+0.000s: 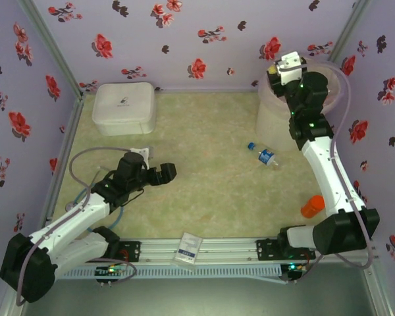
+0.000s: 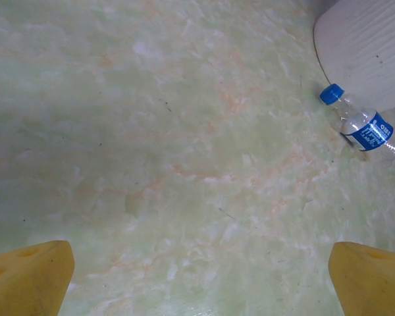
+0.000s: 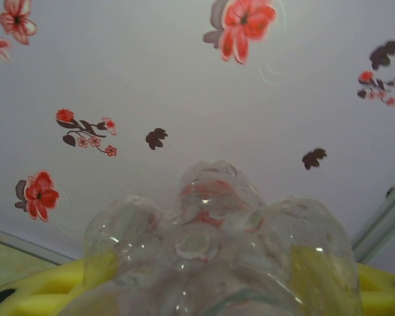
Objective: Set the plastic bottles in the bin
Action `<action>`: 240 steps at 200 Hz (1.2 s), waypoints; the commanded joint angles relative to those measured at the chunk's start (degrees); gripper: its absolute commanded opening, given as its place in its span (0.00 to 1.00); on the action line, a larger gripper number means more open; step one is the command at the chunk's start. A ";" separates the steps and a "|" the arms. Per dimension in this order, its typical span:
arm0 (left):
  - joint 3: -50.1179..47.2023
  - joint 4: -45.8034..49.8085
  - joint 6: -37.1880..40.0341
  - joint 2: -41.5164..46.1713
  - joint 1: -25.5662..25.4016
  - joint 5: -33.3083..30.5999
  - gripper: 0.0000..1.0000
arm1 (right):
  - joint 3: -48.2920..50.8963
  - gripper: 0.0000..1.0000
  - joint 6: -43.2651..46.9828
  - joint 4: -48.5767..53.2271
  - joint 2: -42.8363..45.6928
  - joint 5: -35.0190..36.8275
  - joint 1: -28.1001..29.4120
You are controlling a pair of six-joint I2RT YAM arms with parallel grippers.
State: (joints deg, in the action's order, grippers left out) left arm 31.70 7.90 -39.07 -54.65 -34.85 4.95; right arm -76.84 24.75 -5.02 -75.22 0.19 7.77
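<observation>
Bottle delivery is judged to be at the release stage. The right tool (image 1: 284, 66) is held high at the upper right of the overhead view, directly over the bin (image 1: 342, 82), so that anything let go would fall inside rather than onto the rim. In the right wrist view a clear bottle (image 3: 207, 243) is seen clamped between the yellow fingers (image 3: 46, 289), its moulded base pointing toward the flowered wall. The jaws are partly closed on its body, a width suited to a soft, crushable shell. One blue-capped bottle (image 1: 266, 157) lies on its side on the surface (image 1: 204, 191), close to the bin's foot. It is found right of centre in the overhead view and at the right edge of the left wrist view. The left tool (image 1: 161, 174) is set low just left of centre in the overhead view with its jaws spread fully and nothing between them, probably placed clear so the right arm can work unhindered. A white lidded box (image 1: 124, 107) sits at the upper left. An orange object (image 1: 313, 206), too small to identify, lies beside the right arm.
</observation>
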 commanded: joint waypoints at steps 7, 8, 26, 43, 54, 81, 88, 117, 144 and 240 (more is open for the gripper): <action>-0.08 0.89 -0.37 0.11 0.48 -1.16 1.00 | 1.57 0.41 -6.49 -0.72 2.32 -4.74 -2.37; -0.03 0.89 -0.38 0.05 0.48 -1.16 1.00 | 1.59 0.41 -6.57 -0.44 2.34 -4.88 -2.34; 0.44 0.75 -0.53 -0.35 0.49 -1.16 1.00 | 2.26 0.42 -8.13 3.50 2.27 -8.56 -2.34; 0.69 0.76 -0.60 -0.35 0.48 -1.21 1.00 | 2.94 0.42 -10.07 5.96 1.75 -9.89 -2.39; 0.66 0.91 -0.79 -0.12 0.49 -1.08 1.00 | 3.71 0.43 -10.78 6.70 1.28 -9.94 -2.41; 0.48 1.05 -1.01 0.06 0.49 -1.14 1.00 | 4.67 0.43 -13.46 8.62 -0.58 -10.47 -2.41; 0.44 1.03 -1.17 0.09 0.49 -1.14 1.00 | 4.68 0.43 -14.12 9.23 -1.26 -11.21 -2.46; 0.56 0.97 -1.31 -0.10 0.49 -1.15 1.00 | 3.51 0.45 -16.34 11.07 -5.33 -12.49 -2.41; 0.62 1.03 -1.31 -0.13 0.49 -1.16 1.00 | 0.64 0.46 -18.31 12.83 -10.06 -13.69 -2.41; 2.12 1.50 -0.70 -1.37 0.46 -1.17 1.00 | -5.50 0.66 -21.37 19.54 -18.79 -6.74 -2.81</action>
State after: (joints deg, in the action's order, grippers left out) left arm 31.88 8.32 -39.97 -55.31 -34.85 4.93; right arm -82.50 5.43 6.09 -91.07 -7.31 4.91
